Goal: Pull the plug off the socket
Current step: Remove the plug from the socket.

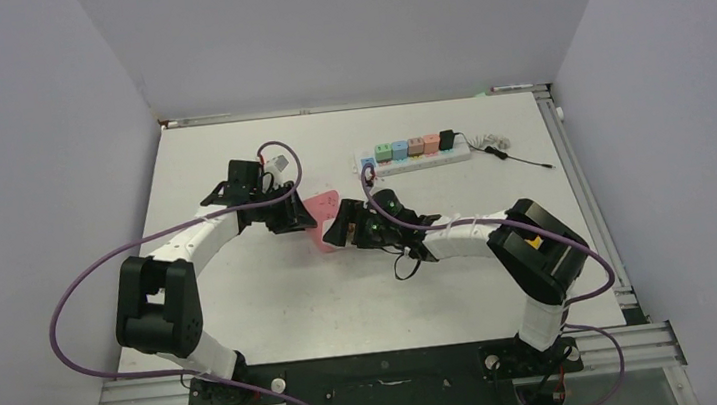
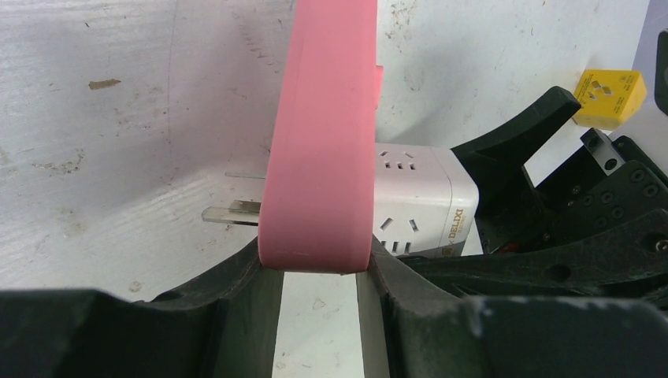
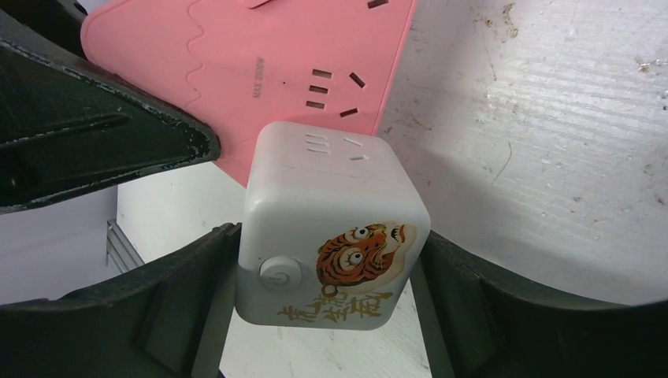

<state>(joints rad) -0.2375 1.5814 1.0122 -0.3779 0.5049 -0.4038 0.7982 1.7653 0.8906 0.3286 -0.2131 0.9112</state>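
The socket is a flat pink block (image 2: 323, 134) with metal prongs (image 2: 230, 213) sticking out of its far face. My left gripper (image 2: 319, 264) is shut on its broad faces and holds it just above the table near the middle (image 1: 321, 216). The plug is a white cube (image 3: 331, 213) with a tiger picture and a round button. It sits seated against the pink socket's (image 3: 260, 63) face. My right gripper (image 3: 331, 252) has a finger on each side of the cube. From above, the right gripper (image 1: 337, 227) hides part of the cube.
A white power strip (image 1: 415, 151) carrying several coloured adapters lies at the back right, with a thin black cable (image 1: 521, 157) trailing to its right. A yellow adapter (image 2: 608, 96) lies on the table beyond the right gripper. Grey walls enclose three sides of the table.
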